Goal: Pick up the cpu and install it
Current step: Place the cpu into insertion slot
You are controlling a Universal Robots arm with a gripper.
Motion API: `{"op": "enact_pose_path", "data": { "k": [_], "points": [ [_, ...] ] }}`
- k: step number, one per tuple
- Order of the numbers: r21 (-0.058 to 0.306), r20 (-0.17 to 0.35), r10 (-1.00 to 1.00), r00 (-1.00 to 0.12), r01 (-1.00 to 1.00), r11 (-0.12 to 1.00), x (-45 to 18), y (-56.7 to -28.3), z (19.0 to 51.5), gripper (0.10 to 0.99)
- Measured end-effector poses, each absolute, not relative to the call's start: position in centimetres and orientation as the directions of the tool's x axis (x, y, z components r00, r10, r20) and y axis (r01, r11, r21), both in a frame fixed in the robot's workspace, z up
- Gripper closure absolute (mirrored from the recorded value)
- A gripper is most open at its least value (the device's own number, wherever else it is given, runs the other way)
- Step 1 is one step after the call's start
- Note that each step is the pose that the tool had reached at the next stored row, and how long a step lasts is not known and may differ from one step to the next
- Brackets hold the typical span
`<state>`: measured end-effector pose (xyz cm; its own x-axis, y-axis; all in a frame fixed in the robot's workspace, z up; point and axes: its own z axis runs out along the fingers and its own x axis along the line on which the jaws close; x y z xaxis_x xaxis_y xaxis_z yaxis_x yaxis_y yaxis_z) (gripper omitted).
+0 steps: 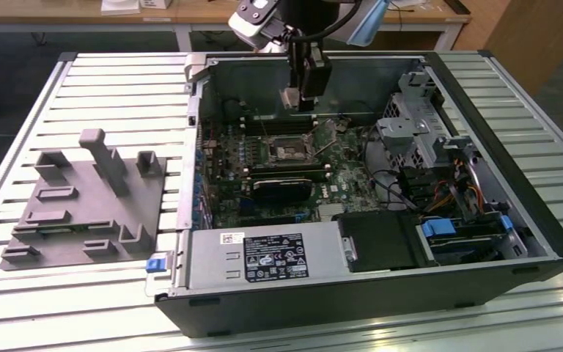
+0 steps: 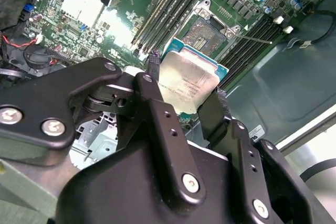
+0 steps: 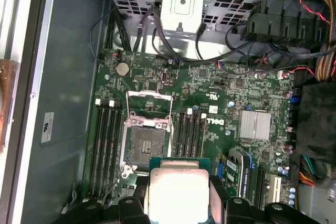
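The tool is clamped on the cpu, its two black fingers pressing on opposite edges of the chip. The cpu sits level between them with its shiny metal top facing the wrist cameras, a thin green edge showing around it.

In the exterior view the tool hangs inside the open computer case, above the green board and clear of it. The case lies on its side on a slatted metal table.

In the first wrist view the cpu is held just beside the socket, not over it. The socket is bare, its metal frame swung open. Rows of dark memory slots flank the socket on both sides.

On the table, at the exterior view's left and right beside the case, stands a grey plastic block with upright posts.
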<state>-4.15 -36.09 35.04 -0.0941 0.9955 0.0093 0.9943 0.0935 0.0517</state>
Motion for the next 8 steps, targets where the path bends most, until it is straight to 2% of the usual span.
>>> {"op": "enact_pose_path", "data": {
  "k": [8],
  "points": [
    [0.052,0.009,0.996,-0.09,0.995,0.09,-4.15,-35.92,34.6,0.545]
  ]
}}
